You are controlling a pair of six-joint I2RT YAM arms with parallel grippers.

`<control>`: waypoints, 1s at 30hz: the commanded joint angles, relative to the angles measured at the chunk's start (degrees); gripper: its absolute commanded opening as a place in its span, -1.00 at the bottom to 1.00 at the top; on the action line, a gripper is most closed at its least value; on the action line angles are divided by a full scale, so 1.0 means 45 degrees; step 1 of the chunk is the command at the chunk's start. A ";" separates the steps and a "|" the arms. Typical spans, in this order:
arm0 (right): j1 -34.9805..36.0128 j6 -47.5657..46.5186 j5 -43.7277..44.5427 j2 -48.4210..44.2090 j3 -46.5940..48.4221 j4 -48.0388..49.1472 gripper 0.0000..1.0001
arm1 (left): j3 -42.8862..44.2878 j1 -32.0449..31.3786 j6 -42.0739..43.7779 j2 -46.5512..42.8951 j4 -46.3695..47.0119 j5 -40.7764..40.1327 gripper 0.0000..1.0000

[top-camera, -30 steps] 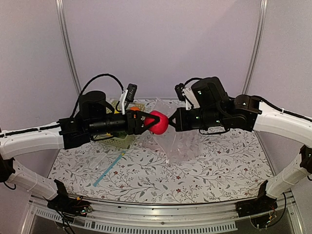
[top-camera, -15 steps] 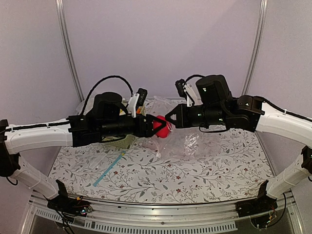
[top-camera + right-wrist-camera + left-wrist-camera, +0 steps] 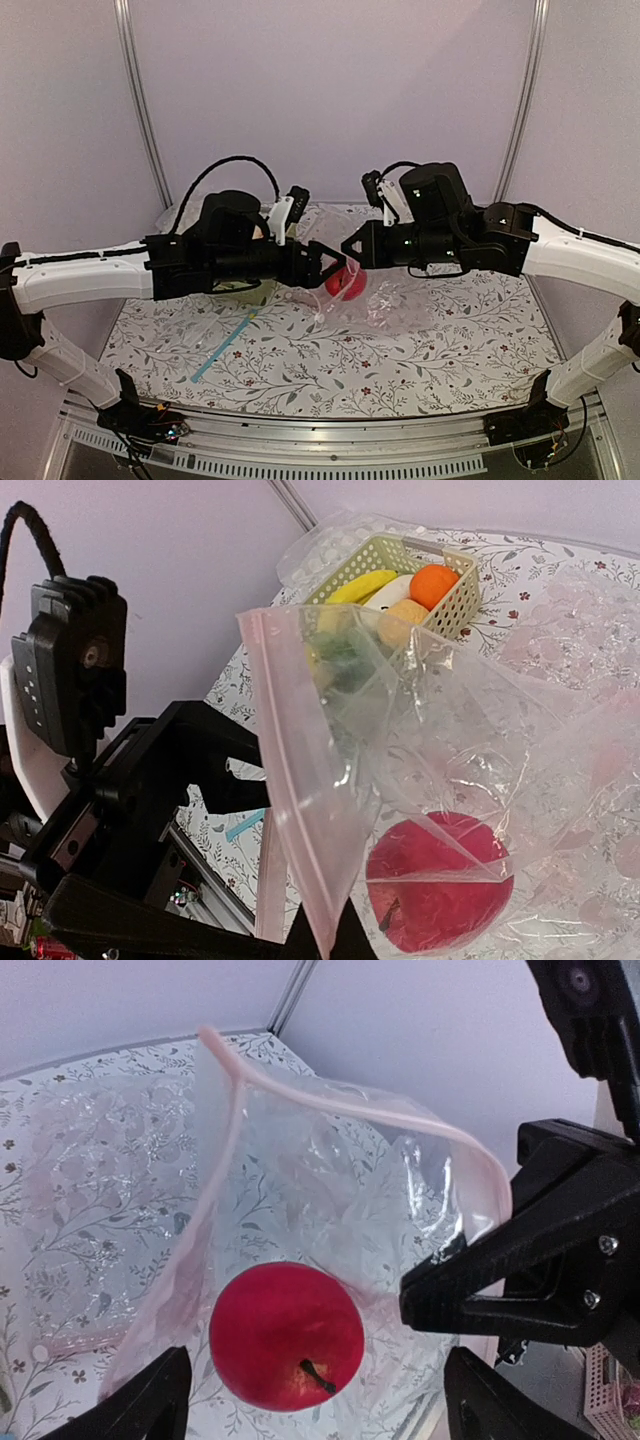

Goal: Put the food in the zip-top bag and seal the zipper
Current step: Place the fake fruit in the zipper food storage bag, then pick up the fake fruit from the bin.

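Well, from the far left of the overhead view: the flat bag with a blue strip [image 3: 225,345] lies on the flowered table [image 3: 450,350], in front of my left arm. The basket [image 3: 455,605] is mostly hidden behind that arm from above. My right wrist camera shows it better, with the banana [image 3: 362,584], white radish [image 3: 392,592], orange [image 3: 436,583] and peach [image 3: 405,617] lying in it.

Next along, the left gripper [image 3: 325,268] reaches out level toward the middle, over the mouth of the zip-top bag [image 3: 390,300]. Its jaws are released and spread wide. On the left wrist camera both fingers [image 3: 150,1405] stand clear on either side of the red apple [image 3: 343,283] and touch nothing.

The apple sits inside the bag, low down with its stem toward that camera, and clear plastic is around it on all sides. The pink zipper [image 3: 350,1105] arches open above it.

To the right, the right gripper [image 3: 347,246] is clenched on the bag's rim at the pink strip and holds the mouth up. The rest of the bag slumps crinkled onto the table beneath and to the right.
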 commanded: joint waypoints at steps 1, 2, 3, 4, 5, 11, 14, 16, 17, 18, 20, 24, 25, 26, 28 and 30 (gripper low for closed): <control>-0.0012 0.0107 0.0417 -0.0313 -0.0109 0.0131 -1.00 | 0.0157 -0.0209 0.0238 -0.0337 -0.0448 -0.0194 0.75; -0.0018 0.0113 0.0456 -0.0307 -0.0109 0.0115 -1.00 | 0.0157 -0.0217 0.0240 -0.0355 -0.0469 -0.0201 0.75; -0.0019 0.0116 0.0480 -0.0307 -0.0123 0.0091 -1.00 | 0.0172 -0.0211 0.0248 -0.0379 -0.0474 -0.0189 0.75; -0.0034 0.0100 0.0522 -0.0307 -0.0137 0.0093 -1.00 | 0.0176 -0.0218 0.0263 -0.0407 -0.0474 -0.0164 0.76; -0.0043 0.0112 0.0581 -0.0307 -0.0161 0.0071 -1.00 | 0.0177 -0.0209 0.0292 -0.0442 -0.0465 -0.0143 0.76; -0.0220 0.0230 0.0741 -0.0292 -0.0374 0.0030 -1.00 | 0.0177 -0.0209 0.0496 -0.0726 -0.0288 0.0176 0.76; -0.0290 0.0280 0.0802 -0.0273 -0.0454 0.0009 -1.00 | 0.0123 -0.0208 0.0606 -0.0918 -0.0141 0.0414 0.77; -0.0317 0.0307 0.0822 -0.0241 -0.0496 0.0010 -1.00 | 0.0082 -0.0208 0.0663 -0.1041 -0.0058 0.0536 0.77; -0.0315 0.0304 0.0841 -0.0232 -0.0516 0.0014 -1.00 | 0.0065 -0.0208 0.0679 -0.1090 -0.0022 0.0606 0.77; -0.0326 0.0310 0.0859 -0.0229 -0.0533 0.0003 -1.00 | 0.0033 -0.0212 0.0720 -0.1157 0.0007 0.0673 0.77; -0.0330 0.0327 0.0925 -0.0228 -0.0573 -0.0012 -1.00 | -0.0040 -0.0215 0.0817 -0.1309 0.0136 0.0861 0.77; -0.0355 0.0363 0.1116 -0.0228 -0.0664 -0.0081 -1.00 | -0.0240 -0.0208 0.1114 -0.1912 0.0304 0.0985 0.77; -0.0356 0.0369 0.1192 -0.0243 -0.0674 -0.0134 -1.00 | -0.0237 -0.0210 0.1243 -0.2109 0.0238 0.0916 0.77; -0.0364 0.0371 0.1275 -0.0264 -0.0692 -0.0182 -1.00 | -0.0217 -0.0218 0.1394 -0.2364 0.0103 0.0849 0.77; -0.0362 0.0344 0.1445 -0.0282 -0.0694 -0.0332 -1.00 | -0.0195 -0.0209 0.1636 -0.2963 -0.0213 0.0389 0.78; -0.0366 0.0318 0.1593 -0.0316 -0.0699 -0.0436 -1.00 | -0.0180 -0.0212 0.1965 -0.3545 -0.0709 -0.0210 0.83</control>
